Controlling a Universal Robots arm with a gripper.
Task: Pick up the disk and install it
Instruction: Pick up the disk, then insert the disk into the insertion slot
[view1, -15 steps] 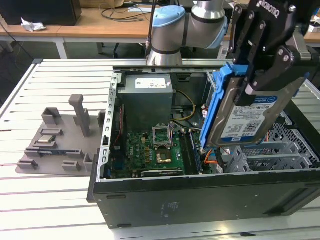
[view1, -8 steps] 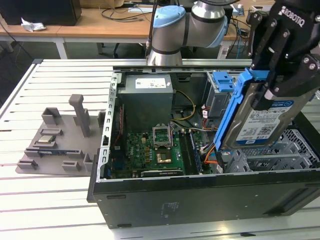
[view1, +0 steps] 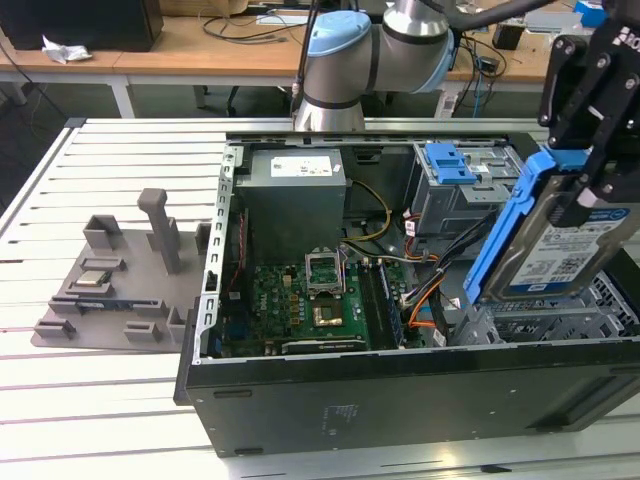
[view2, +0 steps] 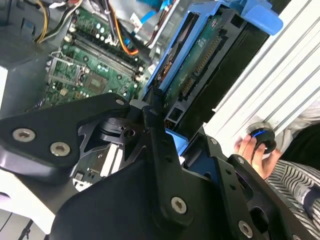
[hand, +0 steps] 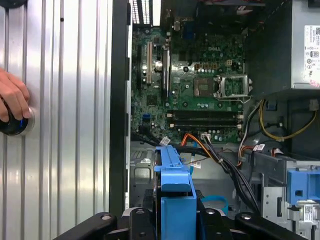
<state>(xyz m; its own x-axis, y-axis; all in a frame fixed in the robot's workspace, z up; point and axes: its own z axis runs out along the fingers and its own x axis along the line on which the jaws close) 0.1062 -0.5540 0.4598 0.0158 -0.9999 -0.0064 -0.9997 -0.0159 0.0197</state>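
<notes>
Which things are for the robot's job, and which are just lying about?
For the job: black gripper, clamped on the flat silver-metal disk with blue plastic rails; open black metal computer case below it.

Just lying about: grey plastic holder tray; small square silver chip on it; person's hand on a round knob.

Arm (view1: 345, 60): the grey joint with its blue cap sits at the far edge in the exterior view. My gripper (view1: 590, 175) is at the exterior view's right, pointing down. The jaws are clamped on the upper end of the disk (view1: 560, 250), which hangs tilted. In the second wrist view, my black fingers (view2: 160, 165) bracket its sides.
</notes>
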